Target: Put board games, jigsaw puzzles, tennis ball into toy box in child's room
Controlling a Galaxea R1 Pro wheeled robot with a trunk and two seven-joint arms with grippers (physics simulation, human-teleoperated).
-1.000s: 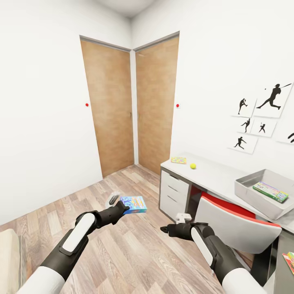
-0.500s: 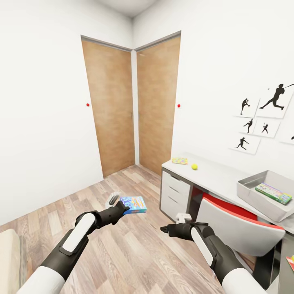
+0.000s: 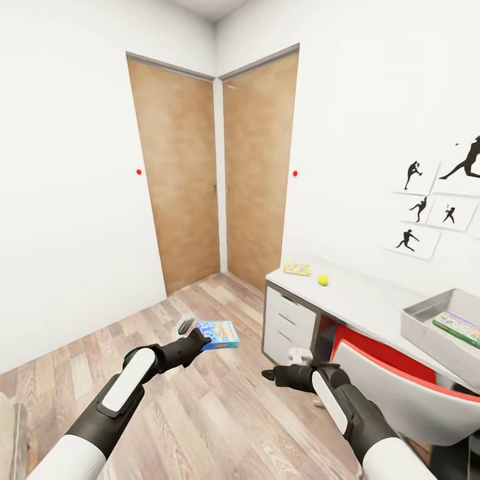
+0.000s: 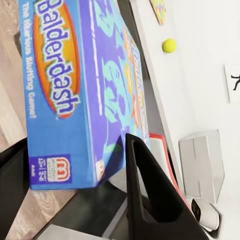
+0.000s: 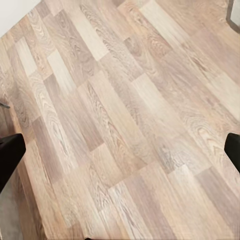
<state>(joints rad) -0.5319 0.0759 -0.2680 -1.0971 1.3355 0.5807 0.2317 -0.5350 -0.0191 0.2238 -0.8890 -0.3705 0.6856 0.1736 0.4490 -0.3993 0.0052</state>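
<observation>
My left gripper (image 3: 202,338) is shut on a blue board game (image 3: 218,333) and holds it above the wood floor. In the left wrist view the box (image 4: 75,90) reads "Balderdash" and sits between the dark fingers (image 4: 145,195). On the grey table (image 3: 363,300) to the right lie a jigsaw puzzle (image 3: 297,269) and the tennis ball (image 3: 323,280). Further along stands the toy box (image 3: 427,320) with a green-edged board game (image 3: 459,328) inside. My right gripper (image 3: 272,375) hangs open over bare floor, its fingertips (image 5: 10,155) wide apart.
Two brown doors (image 3: 220,173) close the far corner. A red chair with a white back (image 3: 400,393) stands against the table, close to my right arm. White drawers (image 3: 288,323) face the floor. Baseball silhouettes (image 3: 433,200) hang on the right wall.
The whole picture has shifted, so the camera moved: the table and toy box sit further right in the frame. Both arms hold the same pose, with the blue box still gripped.
</observation>
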